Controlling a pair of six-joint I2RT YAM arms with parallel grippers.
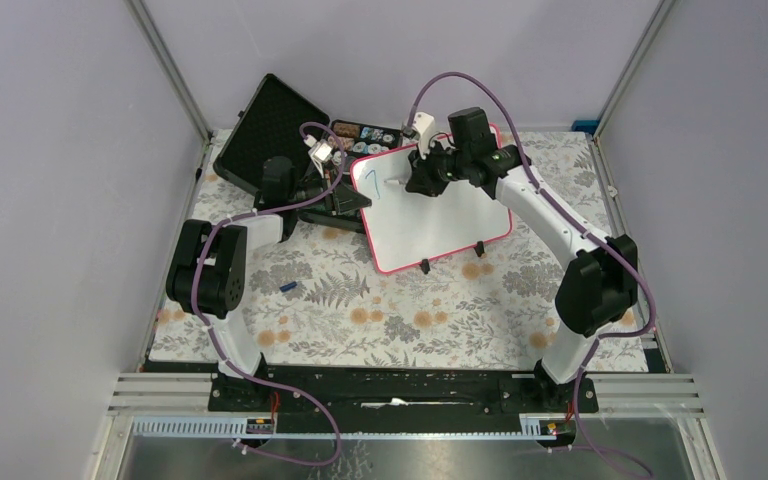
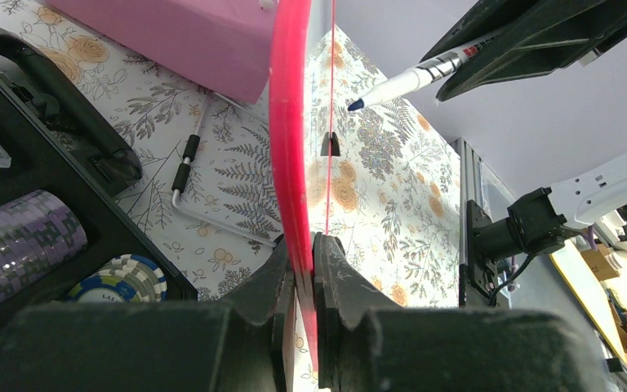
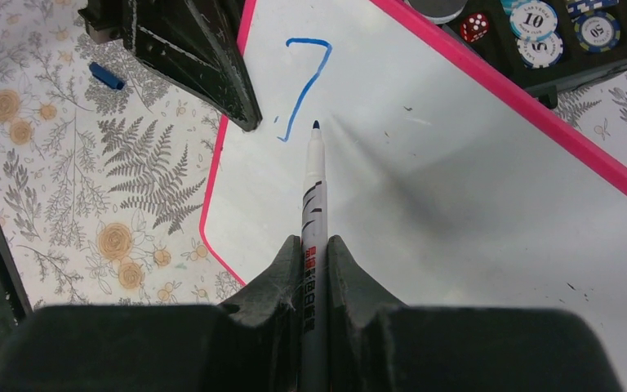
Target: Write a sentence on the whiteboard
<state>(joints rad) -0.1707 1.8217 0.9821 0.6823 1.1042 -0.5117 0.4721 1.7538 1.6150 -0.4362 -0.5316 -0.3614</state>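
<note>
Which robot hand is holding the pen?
The right gripper: the marker is clamped in it, tip by the blue mark. The left gripper pinches the pink edge of the whiteboard instead.

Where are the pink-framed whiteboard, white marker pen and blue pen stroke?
pink-framed whiteboard [image 1: 432,225], top view, white face.
white marker pen [image 3: 313,189], right wrist view, barrel.
blue pen stroke [image 3: 304,91], right wrist view, slanted stem.
</note>
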